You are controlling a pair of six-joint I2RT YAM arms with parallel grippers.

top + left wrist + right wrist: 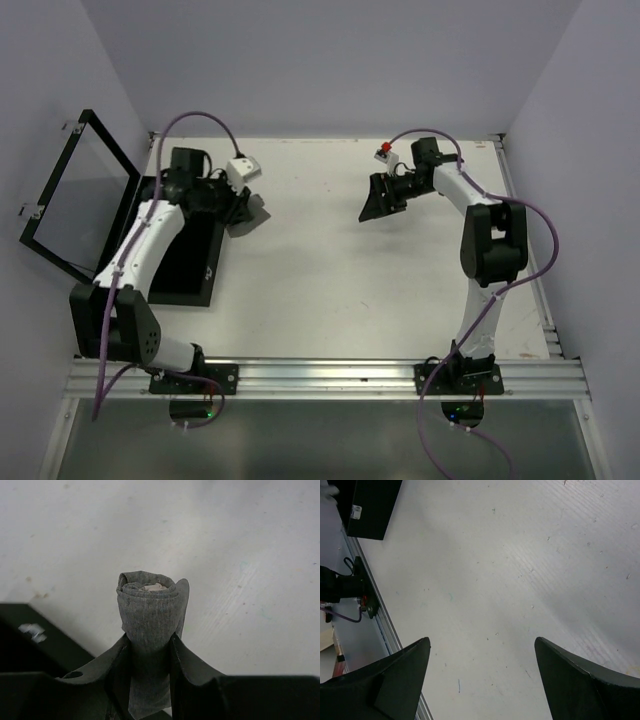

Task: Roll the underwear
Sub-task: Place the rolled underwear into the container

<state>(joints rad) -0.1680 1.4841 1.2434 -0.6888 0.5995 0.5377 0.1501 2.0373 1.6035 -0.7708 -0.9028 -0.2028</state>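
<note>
A tightly rolled piece of heather-grey cloth underwear (150, 615) is gripped between the black fingers of the left gripper (150, 645). The roll is held upright, and its upper end stands out above the fingertips. A cream layer is seen at the core of the roll. The flat black box (185, 260) with its hinged lid (75, 195) raised is taken as the landmark: the left gripper and the roll are held just past the box's far right corner, above the white table (330, 290). The right gripper (481, 641) is found well to the right of the box, its jaws spread wide with nothing between them.
</note>
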